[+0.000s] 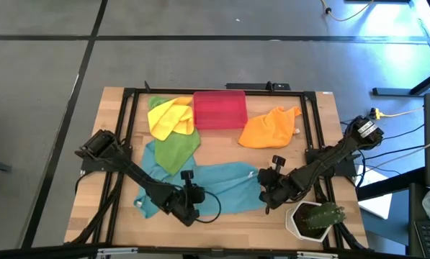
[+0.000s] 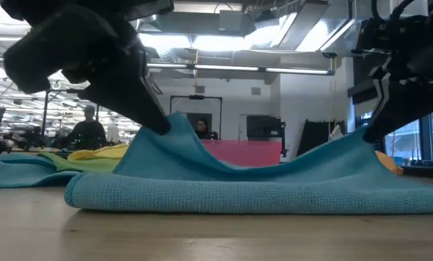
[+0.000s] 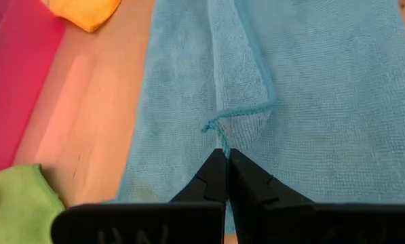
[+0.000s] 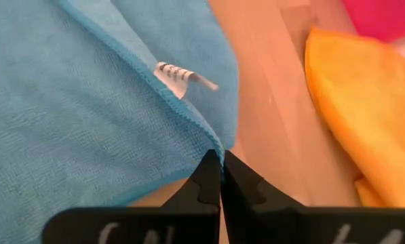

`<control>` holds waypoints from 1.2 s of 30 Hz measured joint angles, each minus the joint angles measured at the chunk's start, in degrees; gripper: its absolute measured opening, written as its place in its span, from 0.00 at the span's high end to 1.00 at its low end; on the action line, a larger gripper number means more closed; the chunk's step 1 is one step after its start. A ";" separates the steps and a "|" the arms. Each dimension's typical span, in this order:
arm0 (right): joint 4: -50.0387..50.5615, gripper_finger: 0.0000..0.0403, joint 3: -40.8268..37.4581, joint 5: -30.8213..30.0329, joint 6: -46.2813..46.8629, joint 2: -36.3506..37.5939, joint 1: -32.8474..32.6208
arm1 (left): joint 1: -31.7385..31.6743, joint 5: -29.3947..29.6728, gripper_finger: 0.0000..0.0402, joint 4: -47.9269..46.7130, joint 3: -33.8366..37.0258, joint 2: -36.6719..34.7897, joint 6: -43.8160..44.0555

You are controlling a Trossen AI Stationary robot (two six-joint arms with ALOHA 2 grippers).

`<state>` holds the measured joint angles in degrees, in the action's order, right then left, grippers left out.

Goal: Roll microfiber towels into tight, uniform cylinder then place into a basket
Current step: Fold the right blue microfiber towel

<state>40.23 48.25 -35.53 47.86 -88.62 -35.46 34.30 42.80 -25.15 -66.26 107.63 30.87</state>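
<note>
While the tabletop [image 1: 222, 147] is carrying the cloths, we are seeing a teal-blue towel [image 1: 225, 188] lying near its front edge, both ends lifted. The left claw [image 3: 224, 157] and right claw [image 4: 221, 163] are each pinching one corner. The red-pink basket [image 1: 219, 109] is sitting at the far side.

Grey floor [image 1: 200, 65], ceiling strip lights [image 2: 238, 70]

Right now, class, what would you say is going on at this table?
Both arms are working one teal towel at the table's near edge. The left gripper is shut on the teal towel at one end, the right gripper on the other, lifting both ends. The yellow, green and orange towels lie loose around the red basket, nothing rolled yet.
</note>
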 joint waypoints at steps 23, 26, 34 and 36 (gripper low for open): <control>-0.86 0.98 0.04 -0.87 1.46 -2.07 5.73 | -3.93 1.91 1.00 -1.39 3.13 0.00 3.17; -0.97 0.98 0.04 -0.86 1.58 -3.48 6.48 | -3.93 3.13 1.00 -1.88 3.15 0.00 3.31; -1.79 0.98 0.04 -1.43 3.10 -6.95 8.74 | -3.96 4.57 1.00 -2.91 3.17 0.00 3.59; -2.05 0.98 0.04 -2.41 3.17 -7.75 8.86 | -4.06 4.69 0.98 -2.93 3.17 0.00 3.94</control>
<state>38.17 48.29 -37.94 51.03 -96.36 -26.60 30.24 47.49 -28.08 -63.09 107.63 34.82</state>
